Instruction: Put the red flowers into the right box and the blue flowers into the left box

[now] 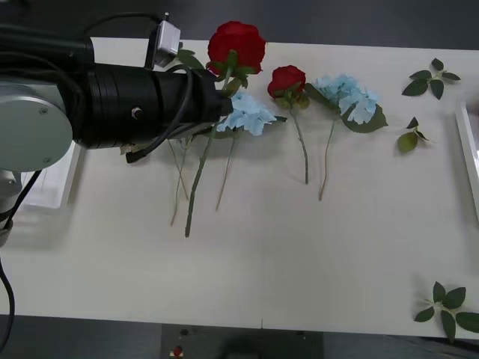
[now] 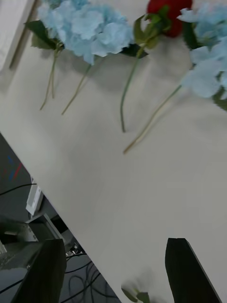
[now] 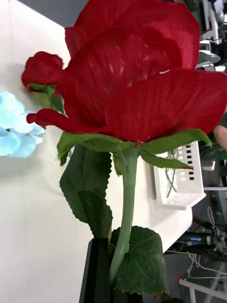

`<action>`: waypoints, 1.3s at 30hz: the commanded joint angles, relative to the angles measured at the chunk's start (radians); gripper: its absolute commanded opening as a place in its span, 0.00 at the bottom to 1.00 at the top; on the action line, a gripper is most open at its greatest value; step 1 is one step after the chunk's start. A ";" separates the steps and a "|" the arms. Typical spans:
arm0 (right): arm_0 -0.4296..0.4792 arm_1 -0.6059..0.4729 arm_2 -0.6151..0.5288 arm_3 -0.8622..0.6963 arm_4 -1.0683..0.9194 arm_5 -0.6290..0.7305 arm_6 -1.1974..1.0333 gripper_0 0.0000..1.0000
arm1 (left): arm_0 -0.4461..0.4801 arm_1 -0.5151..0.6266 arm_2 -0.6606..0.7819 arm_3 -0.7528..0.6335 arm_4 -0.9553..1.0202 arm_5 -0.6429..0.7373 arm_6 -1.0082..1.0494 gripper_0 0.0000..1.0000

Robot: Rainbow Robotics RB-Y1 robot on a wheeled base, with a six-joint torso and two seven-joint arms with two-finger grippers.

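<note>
My left gripper (image 1: 224, 96) is shut on the stem of a large red rose (image 1: 236, 45), just below the bloom. In the left wrist view that stem (image 3: 124, 213) runs down between the black fingers (image 3: 98, 270). A smaller red rose (image 1: 287, 79) lies on the table between two blue flowers (image 1: 248, 114) (image 1: 349, 94). The left box (image 1: 46, 191) sits under my left arm, and the right box (image 1: 468, 142) shows as a thin rim at the table's right edge. My right gripper (image 2: 118, 274) hangs open over the table's front edge, short of the stems.
Loose green leaf sprigs lie at the back right (image 1: 430, 78), the right middle (image 1: 410, 138) and the front right corner (image 1: 449, 308). Thin stems (image 1: 303, 153) point toward the robot. The front half of the white table (image 1: 299, 262) is mostly bare.
</note>
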 commanded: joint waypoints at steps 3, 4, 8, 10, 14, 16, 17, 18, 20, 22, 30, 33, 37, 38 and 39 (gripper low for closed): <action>0.213 0.014 -0.026 -0.203 -0.105 -0.176 0.153 0.62 | -0.022 -0.032 -0.016 -0.046 0.022 -0.073 -0.028 0.00; 0.259 0.025 -0.028 -0.242 -0.125 -0.225 0.156 0.61 | -0.022 -0.032 -0.030 -0.046 0.016 -0.105 -0.032 0.00; 0.390 0.125 -0.028 -0.334 -0.168 -0.363 0.169 0.61 | -0.022 -0.039 -0.066 -0.045 0.011 -0.191 -0.048 0.00; 0.408 0.154 -0.028 -0.349 -0.174 -0.391 0.172 0.61 | -0.022 -0.045 -0.066 -0.045 0.011 -0.194 -0.054 0.00; 0.434 0.347 -0.022 -0.394 -0.183 -0.495 0.170 0.61 | -0.022 -0.104 -0.066 -0.045 -0.003 -0.194 -0.078 0.00; 0.433 0.402 -0.019 -0.400 -0.188 -0.516 0.169 0.61 | -0.022 -0.124 -0.066 -0.043 -0.010 -0.194 -0.085 0.00; 0.429 0.427 -0.017 -0.401 -0.189 -0.524 0.169 0.61 | -0.022 -0.134 -0.068 -0.043 -0.015 -0.194 -0.088 0.00; 0.425 0.457 -0.016 -0.401 -0.192 -0.530 0.169 0.61 | -0.022 -0.145 -0.068 -0.043 -0.020 -0.194 -0.089 0.00; 0.417 0.491 -0.013 -0.401 -0.198 -0.530 0.169 0.62 | -0.022 -0.157 -0.066 -0.043 -0.024 -0.194 -0.094 0.00; 0.399 0.526 0.017 -0.401 -0.243 -0.532 0.170 0.61 | -0.022 -0.173 -0.068 -0.043 -0.033 -0.194 -0.101 0.00; 0.348 0.543 0.119 -0.417 -0.352 -0.542 0.192 0.62 | -0.022 -0.208 -0.068 -0.043 -0.053 -0.194 -0.121 0.00; 0.342 0.542 0.130 -0.430 -0.356 -0.541 0.195 0.62 | -0.022 -0.223 -0.068 -0.043 -0.059 -0.194 -0.126 0.00; 0.321 0.551 0.156 -0.437 -0.401 -0.541 0.207 0.62 | -0.022 -0.242 -0.069 -0.043 -0.069 -0.194 -0.128 0.00; 0.311 0.559 0.159 -0.444 -0.405 -0.541 0.212 0.61 | -0.022 -0.245 -0.069 -0.043 -0.072 -0.194 -0.131 0.00; 0.307 0.562 0.159 -0.446 -0.407 -0.541 0.213 0.61 | -0.022 -0.246 -0.069 -0.043 -0.073 -0.194 -0.131 0.00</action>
